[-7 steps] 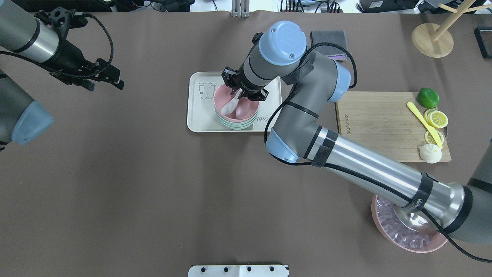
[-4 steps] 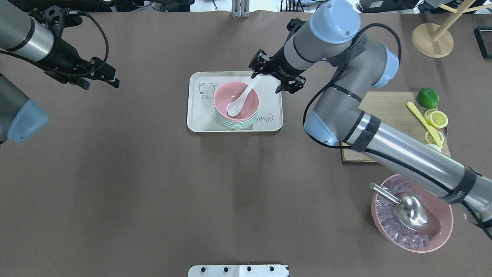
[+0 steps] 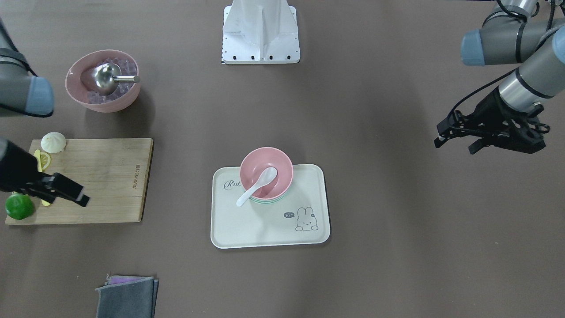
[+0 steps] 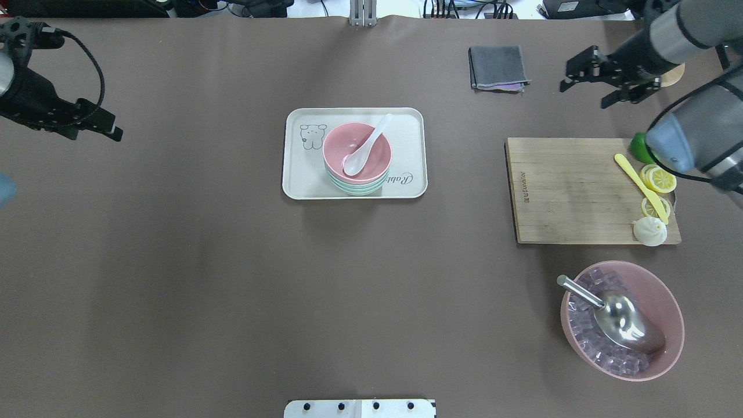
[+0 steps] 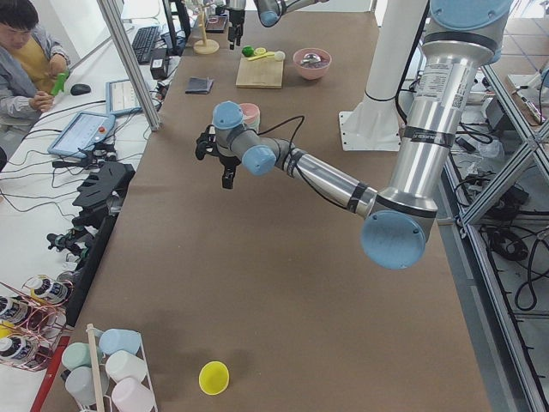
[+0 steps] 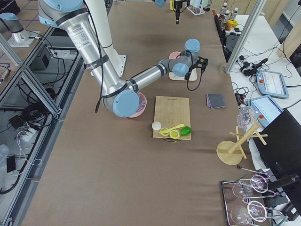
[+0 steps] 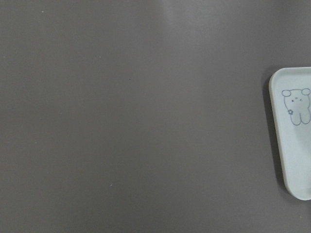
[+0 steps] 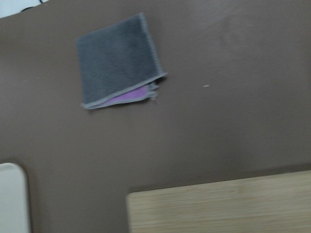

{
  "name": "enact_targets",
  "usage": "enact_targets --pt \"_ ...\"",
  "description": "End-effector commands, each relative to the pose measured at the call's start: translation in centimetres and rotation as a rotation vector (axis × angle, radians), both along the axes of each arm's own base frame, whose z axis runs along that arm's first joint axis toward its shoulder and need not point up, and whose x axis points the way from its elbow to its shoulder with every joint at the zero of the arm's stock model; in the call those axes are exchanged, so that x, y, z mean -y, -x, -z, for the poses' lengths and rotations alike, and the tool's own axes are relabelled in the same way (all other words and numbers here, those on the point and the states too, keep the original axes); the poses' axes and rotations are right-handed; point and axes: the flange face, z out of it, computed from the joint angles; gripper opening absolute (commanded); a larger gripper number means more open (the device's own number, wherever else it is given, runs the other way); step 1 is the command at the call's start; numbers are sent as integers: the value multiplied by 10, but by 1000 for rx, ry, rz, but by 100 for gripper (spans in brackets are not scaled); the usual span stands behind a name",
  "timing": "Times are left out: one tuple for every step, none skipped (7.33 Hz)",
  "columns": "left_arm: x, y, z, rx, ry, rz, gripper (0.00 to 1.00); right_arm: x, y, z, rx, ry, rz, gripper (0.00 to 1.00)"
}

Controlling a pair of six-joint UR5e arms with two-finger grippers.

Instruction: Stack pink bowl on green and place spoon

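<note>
Two bowls nested, spoon in: mind your exit.
Your pink bowl [image 4: 376,158] sits inside the green bowl [image 4: 355,188] on the tray [image 4: 302,174], and the spoon [image 4: 364,146] lies in it with its handle leaning over the rim. The right gripper [image 4: 582,93] and the left gripper [image 3: 453,146] both hang well away from the tray, fingers spread and holding nothing. The job looks finished, so park your arms high and wide; a nudge to the tray could tip that handle out.

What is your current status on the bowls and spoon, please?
Left hand, right hand open, empty. Pink bowl nested on green bowl, spoon inside, on tray. Nothing obstructing.
</note>
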Motion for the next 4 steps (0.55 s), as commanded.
enact_targets --pt "-26 57 -76 85 -78 -75 98 -30 -101 -113 -144 -129 145 100" --pt "-36 84 -107 121 -99 -97 98 -33 -124 -137 -171 -155 187 100" --pt "-36 114 -142 142 -98 -107 98 -41 -143 -151 -185 -182 203 100" --pt "-33 146 -174 145 -103 -113 98 -46 -161 -161 -194 -193 199 100"
